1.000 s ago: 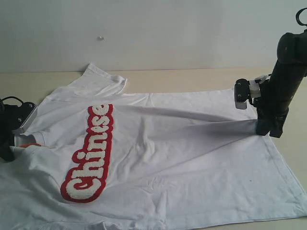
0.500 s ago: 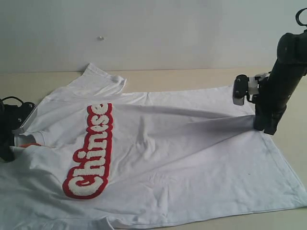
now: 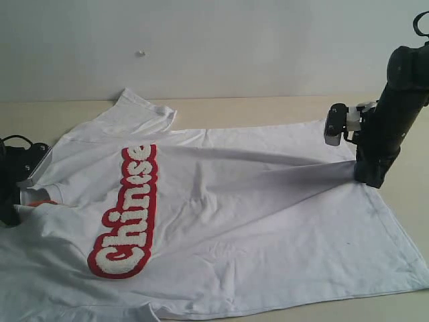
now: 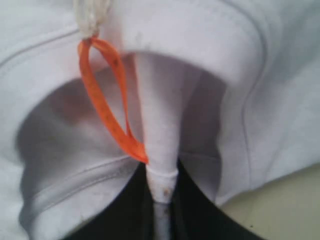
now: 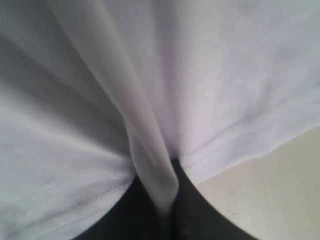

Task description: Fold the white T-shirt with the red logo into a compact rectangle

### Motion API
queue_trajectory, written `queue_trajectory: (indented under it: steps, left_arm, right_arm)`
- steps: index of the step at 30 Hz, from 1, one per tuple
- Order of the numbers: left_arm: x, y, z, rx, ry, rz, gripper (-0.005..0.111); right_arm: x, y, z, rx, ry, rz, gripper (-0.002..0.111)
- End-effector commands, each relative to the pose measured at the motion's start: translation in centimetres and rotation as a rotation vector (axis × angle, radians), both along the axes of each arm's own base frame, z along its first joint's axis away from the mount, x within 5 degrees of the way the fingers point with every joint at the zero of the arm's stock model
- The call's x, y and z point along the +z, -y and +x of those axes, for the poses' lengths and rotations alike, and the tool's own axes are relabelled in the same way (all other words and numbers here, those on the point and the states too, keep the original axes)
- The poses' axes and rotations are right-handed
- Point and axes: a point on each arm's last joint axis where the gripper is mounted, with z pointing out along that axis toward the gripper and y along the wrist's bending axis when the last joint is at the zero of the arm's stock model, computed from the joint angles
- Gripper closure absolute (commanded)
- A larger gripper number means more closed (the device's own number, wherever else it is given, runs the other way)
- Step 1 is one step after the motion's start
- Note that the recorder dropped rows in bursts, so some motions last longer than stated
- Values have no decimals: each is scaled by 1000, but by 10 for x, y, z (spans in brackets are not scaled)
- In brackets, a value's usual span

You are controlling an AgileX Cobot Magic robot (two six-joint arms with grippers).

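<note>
The white T-shirt (image 3: 255, 215) was spread unfolded; left claw (image 4: 161, 197) clamped its collar (image 4: 240, 55), right claw (image 5: 167, 200) its hem (image 5: 240, 135); every fold was left to do.

A pale beige table (image 3: 268, 109) carries one thing: the white T-shirt (image 3: 268, 228), spread front up across most of it, the red logo (image 3: 127, 211) running along the chest (its letters read "Chinese"). One sleeve (image 3: 144, 111) lies flat toward the back. Bare table shows behind the shirt and past its hem (image 3: 402, 248) on the right, where a taut ridge of cloth rises off the surface.
</note>
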Motion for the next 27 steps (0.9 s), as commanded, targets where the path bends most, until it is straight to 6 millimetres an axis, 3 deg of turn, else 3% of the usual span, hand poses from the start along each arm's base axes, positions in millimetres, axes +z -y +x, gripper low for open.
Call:
queue_trajectory:
  steps: [1, 11, 14, 15, 17, 21, 25, 27]
  left_arm:
    - [-8, 0, -3, -11, -35, 4, 106]
    - [-15, 4, 2, 42, -4, -35, 106]
    - [-14, 1, 8, 253, 39, 6, 107]
    - [-11, -1, 9, 250, 52, 20, 107]
    - [8, -2, 15, 259, 115, 31, 107]
    - [68, -2, 26, 419, 352, -18, 107]
    - [111, -2, 22, 502, 501, -60, 107]
    - [142, -3, 15, 592, 588, -103, 107]
  right_arm:
    - [-13, 2, 3, 10, 20, -12, 108]
    - [-13, 2, 7, 17, 67, -20, 108]
    - [-8, 2, 4, 72, 35, -26, 108]
    - [-5, 2, 4, 73, 40, -26, 108]
    - [13, 2, 3, 72, 75, -32, 108]
    - [61, 2, 0, 71, 181, -50, 108]
    - [101, 0, -9, 61, 245, -54, 108]
    - [129, -1, -19, 57, 275, -53, 108]
